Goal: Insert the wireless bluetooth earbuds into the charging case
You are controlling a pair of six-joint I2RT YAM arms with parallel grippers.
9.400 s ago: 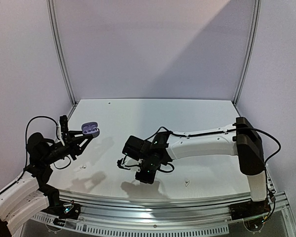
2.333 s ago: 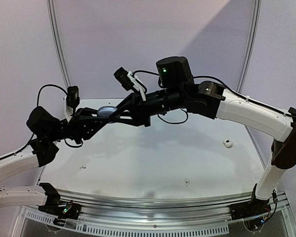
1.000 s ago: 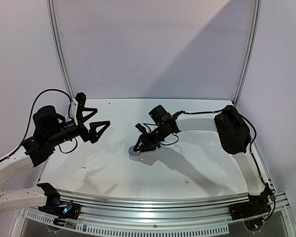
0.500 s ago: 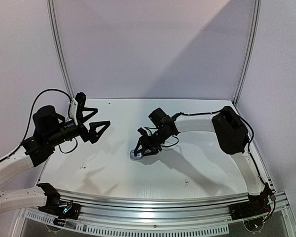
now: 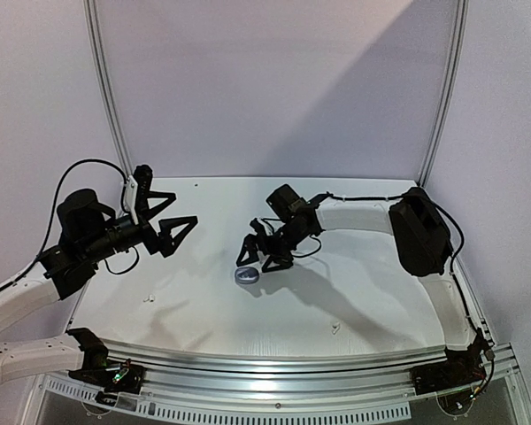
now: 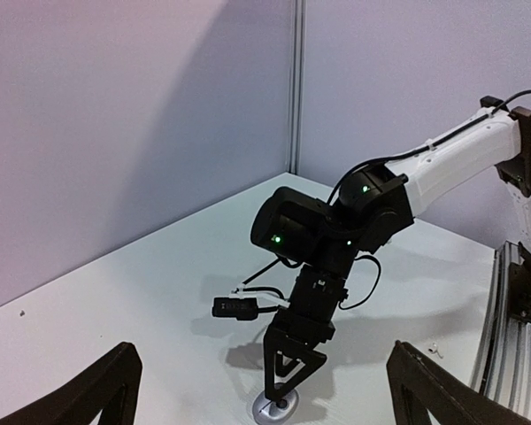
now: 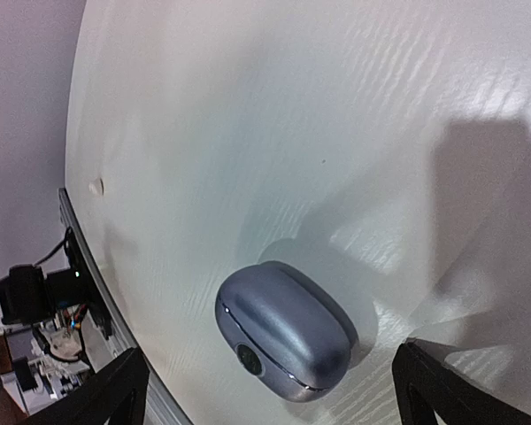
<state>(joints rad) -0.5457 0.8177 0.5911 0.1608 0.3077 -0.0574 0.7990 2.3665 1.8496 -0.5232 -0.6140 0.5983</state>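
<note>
The charging case is a grey-blue rounded pod lying closed on the white table at mid-table. My right gripper hovers just above it, open, fingers either side and not touching. In the right wrist view the case sits between the spread fingertips, with a dark round button on its near side. The left wrist view shows the right gripper over the case. A tiny white earbud lies front left, another front right. My left gripper is raised at the left, open and empty.
The right arm stretches low across the right half of the table. A metal rail runs along the front edge. Slanted posts frame the back walls. The white earbud lies close to the rail.
The right gripper has opened, let go of the case on the table and moved slightly off it. The left arm has moved up and opened its gripper.
</note>
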